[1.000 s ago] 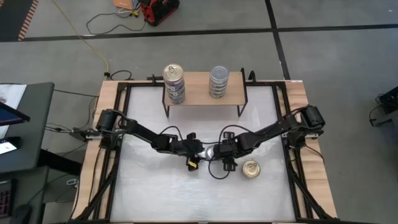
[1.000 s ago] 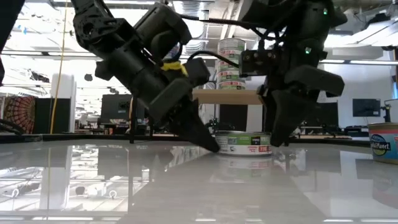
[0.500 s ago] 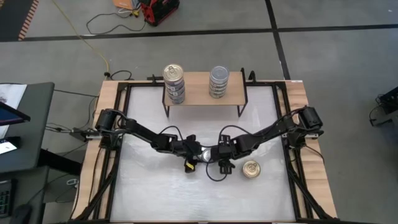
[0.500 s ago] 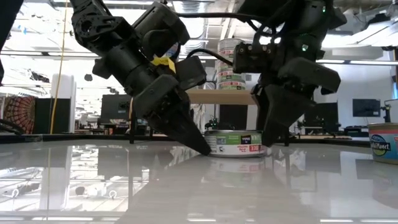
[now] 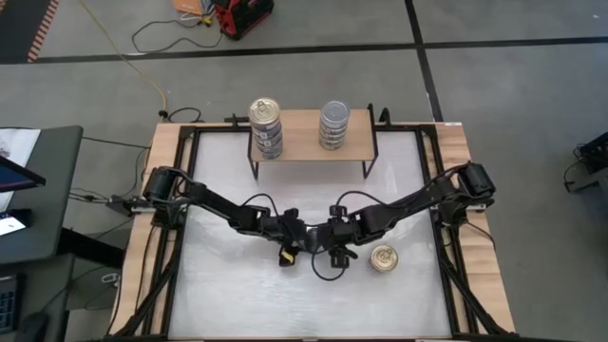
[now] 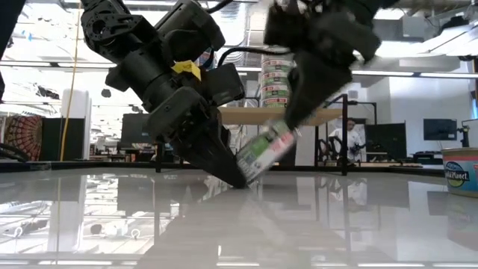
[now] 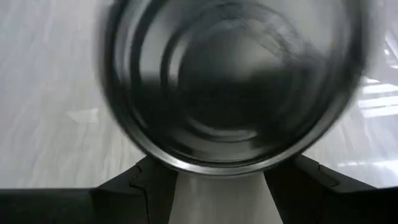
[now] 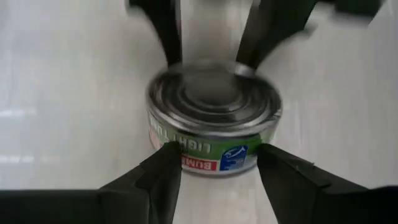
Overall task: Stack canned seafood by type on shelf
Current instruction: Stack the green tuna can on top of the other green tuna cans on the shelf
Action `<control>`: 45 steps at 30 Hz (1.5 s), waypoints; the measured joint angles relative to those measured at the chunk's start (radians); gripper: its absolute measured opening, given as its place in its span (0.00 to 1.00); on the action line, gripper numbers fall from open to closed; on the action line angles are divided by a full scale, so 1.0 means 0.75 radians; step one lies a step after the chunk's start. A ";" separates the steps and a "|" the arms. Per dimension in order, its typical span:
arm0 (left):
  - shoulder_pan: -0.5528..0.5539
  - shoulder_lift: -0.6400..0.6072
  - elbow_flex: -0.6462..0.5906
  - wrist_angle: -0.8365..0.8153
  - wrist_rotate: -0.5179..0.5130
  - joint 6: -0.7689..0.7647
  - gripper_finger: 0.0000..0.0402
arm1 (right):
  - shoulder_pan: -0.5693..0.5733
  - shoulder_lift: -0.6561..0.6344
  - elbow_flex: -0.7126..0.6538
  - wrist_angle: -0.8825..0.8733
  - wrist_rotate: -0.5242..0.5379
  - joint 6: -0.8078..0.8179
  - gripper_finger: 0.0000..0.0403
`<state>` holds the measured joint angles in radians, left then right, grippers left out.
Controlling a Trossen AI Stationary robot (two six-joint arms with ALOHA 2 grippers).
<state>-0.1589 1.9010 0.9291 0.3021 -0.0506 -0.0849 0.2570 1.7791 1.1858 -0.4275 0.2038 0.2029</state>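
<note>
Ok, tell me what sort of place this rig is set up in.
Probably a robotics lab or workshop: the white table stands on a bare concrete floor with loose cables, and the low view shows an open room with ceiling lights.

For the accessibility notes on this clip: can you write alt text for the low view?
A green-labelled can hangs tilted just above the white table, pinched between the left gripper and the right gripper. Behind it stands the wooden shelf with stacked cans; another can sits at the right edge.
</note>
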 joint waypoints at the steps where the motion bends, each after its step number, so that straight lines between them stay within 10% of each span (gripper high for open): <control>1: 0.000 0.000 0.000 0.003 -0.001 -0.001 0.54 | -0.001 -0.001 0.015 0.012 0.006 -0.013 0.58; 15: 0.002 -0.005 0.010 0.223 -0.027 -0.006 0.53 | -0.005 0.003 0.062 0.107 0.006 -0.071 0.58; 29: 0.001 -0.005 0.044 0.240 0.032 -0.069 0.53 | -0.018 -0.123 0.025 -0.649 -0.050 0.338 0.58; 45: 0.003 0.038 0.256 0.179 -0.059 -0.026 0.53 | 0.026 -0.458 -0.346 -0.468 -0.036 0.533 0.58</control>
<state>-0.1566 1.9296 1.1210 0.4365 -0.0949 -0.1041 0.2768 1.4359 0.9266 -0.7786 0.1766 0.6027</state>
